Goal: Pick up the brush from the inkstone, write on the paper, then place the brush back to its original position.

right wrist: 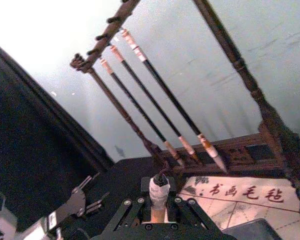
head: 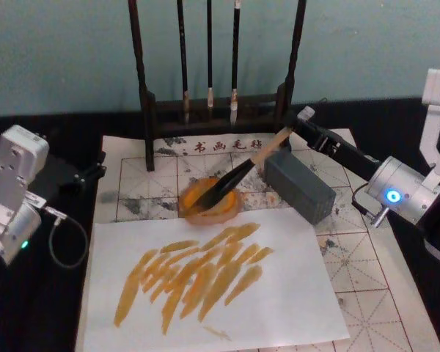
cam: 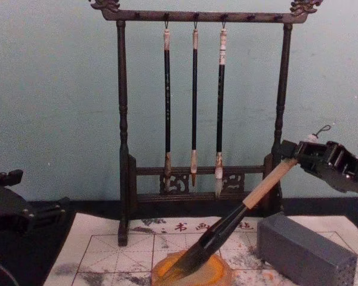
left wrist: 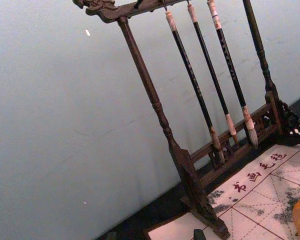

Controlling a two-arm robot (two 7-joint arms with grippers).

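Orange-stained, the inkstone (head: 205,217) holds the bristles of the brush (head: 246,167), which leans up to the right gripper (head: 299,121), clamped on its handle top near the rack (head: 150,110). Orange strokes cover a white sheet (head: 293,293) lying on the gridded paper (head: 367,271). The left gripper (head: 88,174) sits parked far left.

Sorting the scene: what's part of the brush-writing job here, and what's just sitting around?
In the job: brush, held by the right gripper, bristles in the orange inkstone; gridded paper; white sheet with orange strokes.
Lying about: brush rack; three thin brushes hanging on it; grey block; left gripper, parked at the left.
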